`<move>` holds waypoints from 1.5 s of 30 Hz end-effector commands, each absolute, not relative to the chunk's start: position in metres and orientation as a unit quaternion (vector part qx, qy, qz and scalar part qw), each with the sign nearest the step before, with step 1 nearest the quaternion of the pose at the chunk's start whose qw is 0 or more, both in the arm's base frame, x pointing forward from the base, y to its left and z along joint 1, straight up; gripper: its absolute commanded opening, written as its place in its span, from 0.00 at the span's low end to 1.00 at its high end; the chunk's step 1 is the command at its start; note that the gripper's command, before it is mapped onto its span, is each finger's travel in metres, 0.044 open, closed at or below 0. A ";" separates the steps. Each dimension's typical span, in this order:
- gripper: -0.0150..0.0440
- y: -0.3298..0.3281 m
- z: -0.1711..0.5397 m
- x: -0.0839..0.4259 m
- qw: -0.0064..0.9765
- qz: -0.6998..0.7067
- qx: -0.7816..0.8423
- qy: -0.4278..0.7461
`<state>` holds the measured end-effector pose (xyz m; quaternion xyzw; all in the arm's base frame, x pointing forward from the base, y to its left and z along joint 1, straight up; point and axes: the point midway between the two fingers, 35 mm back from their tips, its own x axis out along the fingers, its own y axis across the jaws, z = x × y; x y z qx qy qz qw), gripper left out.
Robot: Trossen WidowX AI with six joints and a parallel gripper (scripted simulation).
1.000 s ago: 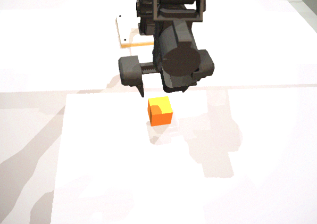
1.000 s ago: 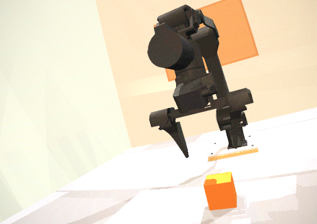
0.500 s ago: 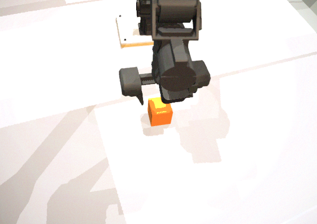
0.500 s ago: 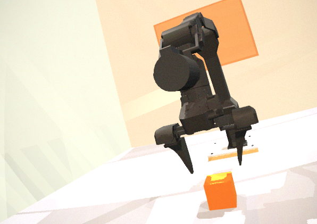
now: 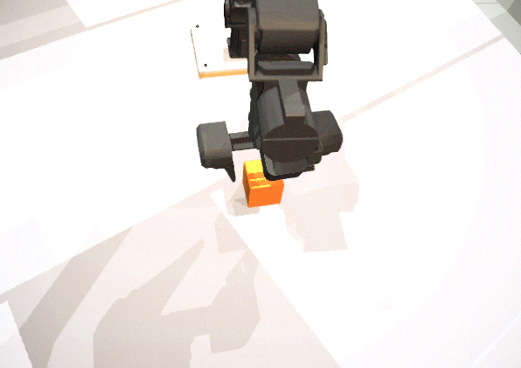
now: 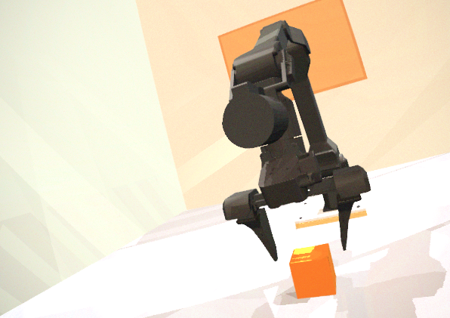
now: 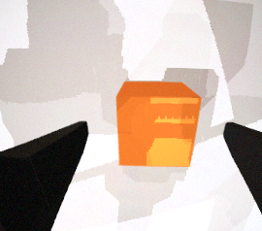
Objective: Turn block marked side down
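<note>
An orange block (image 5: 264, 196) (image 6: 315, 278) (image 7: 133, 146) rests upright on the white table (image 5: 393, 256) (image 6: 151, 278). Its top face shows bright yellow patches and thin jagged bands mixed with shadow; I cannot tell whether these are the mark. Its underside is hidden. My gripper (image 5: 271, 173) (image 6: 310, 254) (image 7: 156, 128) is open and empty, pointing down above the block. In the wrist view the block appears between the two fingertips, roughly centred, with a gap on each side. In the top view the gripper body covers part of the block's top and one finger.
The arm's white base plate (image 5: 210, 46) with an orange edge lies on the table behind the block. An orange panel (image 6: 336, 47) is on the wall behind the arm. Shadows of the arm fall across the table around the block.
</note>
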<state>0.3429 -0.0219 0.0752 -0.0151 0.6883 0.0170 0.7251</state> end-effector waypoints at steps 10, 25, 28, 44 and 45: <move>0.96 -0.022 0.055 0.341 0.718 0.015 -0.015 0.695; 0.55 -0.022 0.055 0.341 0.718 0.015 -0.015 0.695; 0.52 -0.022 0.055 0.341 0.718 0.015 -0.015 0.695; 0.25 -0.022 0.085 0.340 0.718 0.015 -0.015 0.695; 0.25 -0.022 0.085 0.340 0.718 0.015 -0.015 0.695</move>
